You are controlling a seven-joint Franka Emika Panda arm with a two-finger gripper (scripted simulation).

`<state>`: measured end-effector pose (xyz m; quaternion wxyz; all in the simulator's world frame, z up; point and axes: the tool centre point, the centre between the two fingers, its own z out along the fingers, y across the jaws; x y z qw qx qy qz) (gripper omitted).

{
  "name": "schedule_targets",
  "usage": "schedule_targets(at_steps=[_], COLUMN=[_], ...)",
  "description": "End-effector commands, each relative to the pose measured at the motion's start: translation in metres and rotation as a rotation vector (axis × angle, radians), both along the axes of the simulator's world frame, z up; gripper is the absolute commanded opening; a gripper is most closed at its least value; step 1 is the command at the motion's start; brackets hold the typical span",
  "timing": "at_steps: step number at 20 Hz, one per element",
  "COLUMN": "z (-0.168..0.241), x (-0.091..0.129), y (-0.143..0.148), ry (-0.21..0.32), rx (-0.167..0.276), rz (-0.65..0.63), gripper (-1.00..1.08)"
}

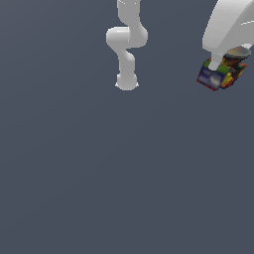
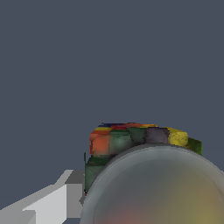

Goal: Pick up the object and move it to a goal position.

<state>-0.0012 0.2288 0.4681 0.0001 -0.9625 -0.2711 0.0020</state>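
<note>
A plain dark grey surface fills the whole exterior view, with no markings and no visible goal marker.

Midway across, toward the far side, stands a white robot arm (image 1: 127, 44), its round base on the grey surface and its jointed links rising out of the picture's upper edge.

At the exterior view's far right, near the upper corner, a large white part of the arm comes down to the gripper (image 1: 217, 63). One white finger (image 1: 215, 63) lies across the face of the object (image 1: 221, 74), a small boxy block patched in red, yellow, green, blue and orange. The block sits tilted. The fingers appear clamped on it, though only one finger shows clearly, and whether the block rests on the surface or hangs above it cannot be told.

In the wrist view, the object (image 2: 131, 140) sits directly beyond a large blurred round shape that hides its lower half. A grey-white finger (image 2: 57, 203) shows beside it.

Risks, as a judgement: the tilted block may be held off-centre, so it could twist or slip free during a fast move. With no goal visible, overshooting is also possible.

Count: one arm, one gripper, one block.
</note>
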Motion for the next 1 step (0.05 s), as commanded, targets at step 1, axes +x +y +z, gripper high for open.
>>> schedule_targets(at_steps=[1], z=[0.003], x=[0.0003], y=[0.0005], ry=[-0.004], rx=[0.001], rz=[0.0], gripper=[-1.0])
